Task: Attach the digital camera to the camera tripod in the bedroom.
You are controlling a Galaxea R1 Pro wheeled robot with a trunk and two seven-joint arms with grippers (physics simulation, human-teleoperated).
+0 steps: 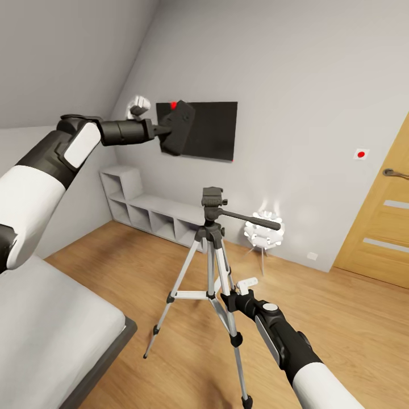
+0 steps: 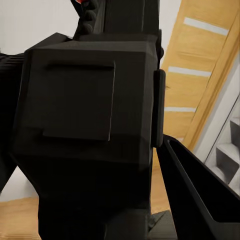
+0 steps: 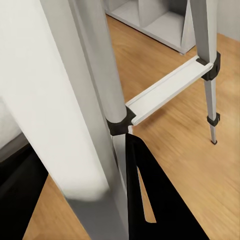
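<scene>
Camera (image 1: 177,128) up high in the left gripper (image 1: 165,129), fingers clamped on its body, held well above and to the left of the tripod (image 1: 211,267). That height looks chosen to clear the pan head (image 1: 213,200) before coming down onto it. Its long axis runs near vertical, tipped slightly, broad face turned toward the room; where the lens points I cannot tell. Down low, the right gripper (image 1: 241,291) sits against a silver leg (image 3: 107,100), apparently steadying the stand; whether its fingers are squeezing the leg or only bracketing it, I cannot tell. The tripod stands upright on the wood floor (image 1: 341,318), handle (image 1: 250,218) pointing right.
</scene>
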